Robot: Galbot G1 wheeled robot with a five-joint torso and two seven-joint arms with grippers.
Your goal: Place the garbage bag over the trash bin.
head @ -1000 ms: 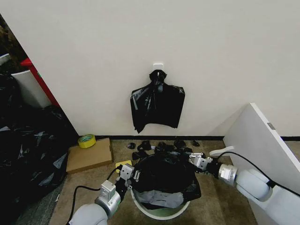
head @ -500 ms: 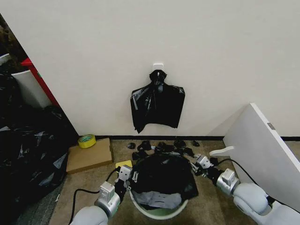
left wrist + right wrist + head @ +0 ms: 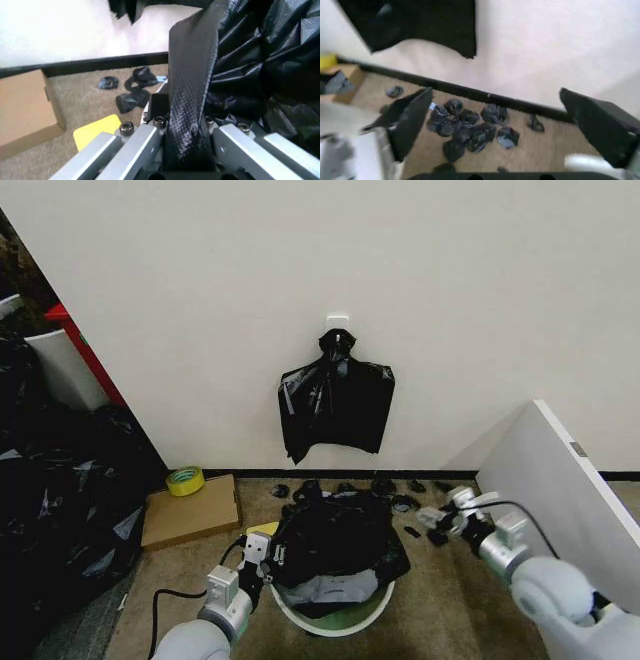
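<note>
The garbage bag (image 3: 335, 540) lies draped over the far side of the trash bin (image 3: 330, 620), whose near rim is bare; the left claw (image 3: 262, 555) pinches a fold of it at the bin's left edge, while the right claw (image 3: 445, 518) hangs spread and empty, apart to the right; held on one side alone, the film could slide off or slump inside; the bin stands on brown carpet by a white wall, black scraps (image 3: 385, 488) along the skirting.
</note>
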